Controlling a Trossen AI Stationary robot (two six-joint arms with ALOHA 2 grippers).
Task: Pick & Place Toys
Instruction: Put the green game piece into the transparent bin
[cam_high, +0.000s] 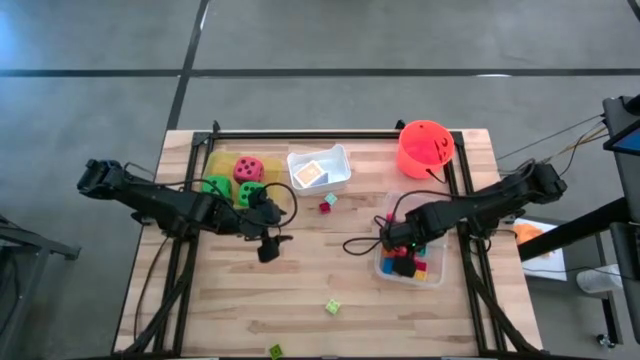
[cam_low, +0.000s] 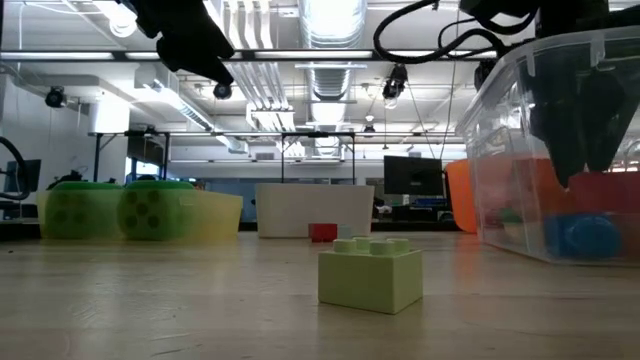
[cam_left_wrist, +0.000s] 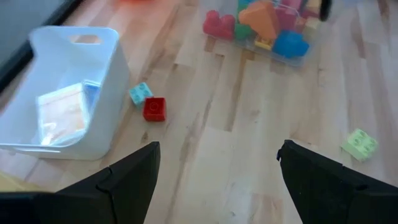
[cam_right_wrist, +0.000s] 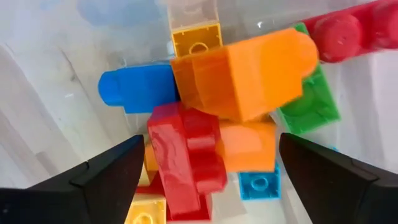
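My left gripper (cam_high: 268, 248) hangs open and empty over bare wood near the table's middle; its fingers also show wide apart in the left wrist view (cam_left_wrist: 217, 149). A red brick (cam_left_wrist: 154, 109) and a light-blue brick (cam_left_wrist: 140, 93) lie beside the white tray (cam_high: 320, 168), which holds a card (cam_left_wrist: 62, 115). My right gripper (cam_high: 400, 252) is open, reaching down into the clear tray (cam_high: 432, 272) over a heap of bricks (cam_right_wrist: 242, 74); a red brick (cam_right_wrist: 183, 155) lies between its fingers. Two green dice (cam_high: 217, 186) and a pink-red die (cam_high: 248, 168) sit in the yellow tray (cam_high: 222, 158).
The orange-red bucket (cam_high: 425, 148) stands at the far right. A light-green brick (cam_high: 333, 307) lies on the near middle of the table and shows close in the low view (cam_low: 370, 275). Another green brick (cam_high: 275, 351) lies at the near edge. Bare wood lies near left.
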